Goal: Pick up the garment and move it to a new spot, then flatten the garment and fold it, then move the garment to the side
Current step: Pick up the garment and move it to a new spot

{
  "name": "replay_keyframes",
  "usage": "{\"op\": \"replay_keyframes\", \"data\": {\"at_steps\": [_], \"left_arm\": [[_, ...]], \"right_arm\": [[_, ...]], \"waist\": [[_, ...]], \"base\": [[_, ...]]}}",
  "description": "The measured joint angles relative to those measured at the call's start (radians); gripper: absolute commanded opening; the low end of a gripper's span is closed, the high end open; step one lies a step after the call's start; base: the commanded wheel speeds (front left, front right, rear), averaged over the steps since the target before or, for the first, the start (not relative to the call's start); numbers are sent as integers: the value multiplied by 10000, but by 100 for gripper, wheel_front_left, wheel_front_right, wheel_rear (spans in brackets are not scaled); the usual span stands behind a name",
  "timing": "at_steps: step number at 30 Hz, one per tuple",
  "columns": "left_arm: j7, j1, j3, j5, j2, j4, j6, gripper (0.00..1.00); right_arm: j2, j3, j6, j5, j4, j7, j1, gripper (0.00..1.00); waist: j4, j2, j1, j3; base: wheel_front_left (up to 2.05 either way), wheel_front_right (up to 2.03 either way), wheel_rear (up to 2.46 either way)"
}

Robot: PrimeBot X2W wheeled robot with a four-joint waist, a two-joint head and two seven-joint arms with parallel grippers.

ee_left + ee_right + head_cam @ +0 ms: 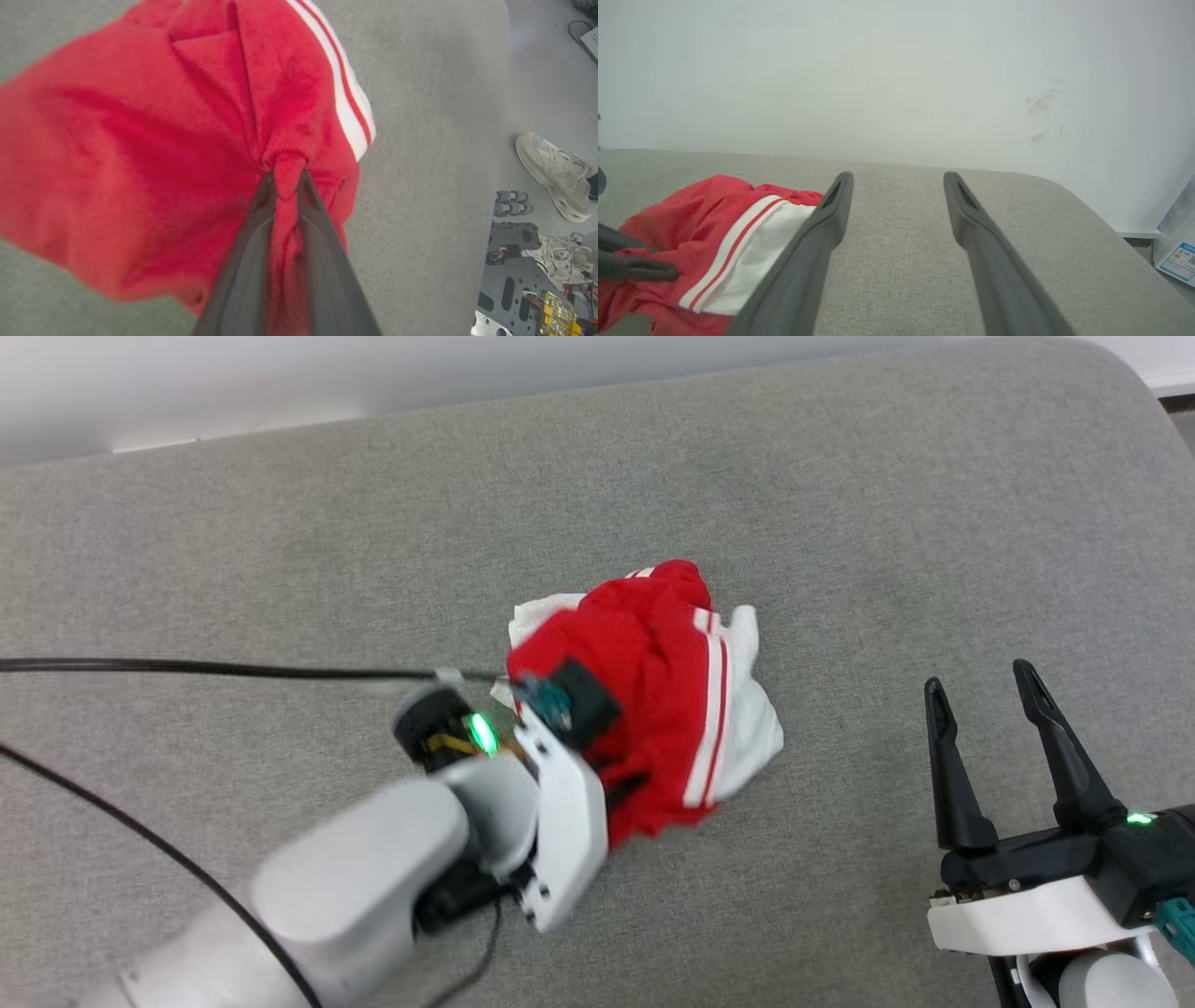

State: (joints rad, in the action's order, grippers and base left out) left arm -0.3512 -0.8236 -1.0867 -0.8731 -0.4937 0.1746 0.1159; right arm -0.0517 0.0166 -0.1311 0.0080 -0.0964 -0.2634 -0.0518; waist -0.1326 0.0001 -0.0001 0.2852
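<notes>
On grey cushion [280,523]: garment [644,653] is clamped by left gripper [286,179]; right gripper [978,677] is spread, empty; shoe [556,175] is seen from left wrist

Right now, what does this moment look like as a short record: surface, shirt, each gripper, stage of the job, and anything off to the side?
surface: grey padded surface against a pale wall
shirt: red with white striped sleeves, bunched in a heap near the middle
left gripper: shut on a pinched fold of red cloth
right gripper: open, apart from the shirt, to its right
stage: shirt gripped, not yet flattened or folded
off to the side: a person's pale shoe on the floor
</notes>
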Motion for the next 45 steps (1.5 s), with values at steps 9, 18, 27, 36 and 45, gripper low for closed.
{"op": "replay_keyframes", "data": {"at_steps": [9, 18, 27, 36, 45], "left_arm": [[989, 665, -834, 81, 897, 1450, 88, 100], [3806, 380, 42, 1162, 1145, 1147, -895, 100], [6013, 1232, 1569, 2023, 539, 667, -3256, 100], [6142, 3981, 4637, 3584, 343, -1202, -5244, 100], [6142, 7251, 6788, 5177, 1312, -2245, -5480, 100]], "right_arm": [[0, -71, 0, -21, 146, 0, 4, 100], [0, -109, 0, -94, 297, 0, 326, 100], [2, -157, 0, -144, 410, 0, 608, 100], [0, -198, 0, -150, 449, 0, 793, 100], [2, -211, 0, -35, 487, 0, 1044, 100]], "waist": [[85, 0, 1, 6], [352, 0, 1, -643], [778, -1, 1, -1219], [1106, 0, 0, -1589], [1265, 0, 0, -1976]], "base": [[0, 0, 0], [0, 0, 0], [0, 0, 0], [0, 0, 0], [0, 0, 0]]}}
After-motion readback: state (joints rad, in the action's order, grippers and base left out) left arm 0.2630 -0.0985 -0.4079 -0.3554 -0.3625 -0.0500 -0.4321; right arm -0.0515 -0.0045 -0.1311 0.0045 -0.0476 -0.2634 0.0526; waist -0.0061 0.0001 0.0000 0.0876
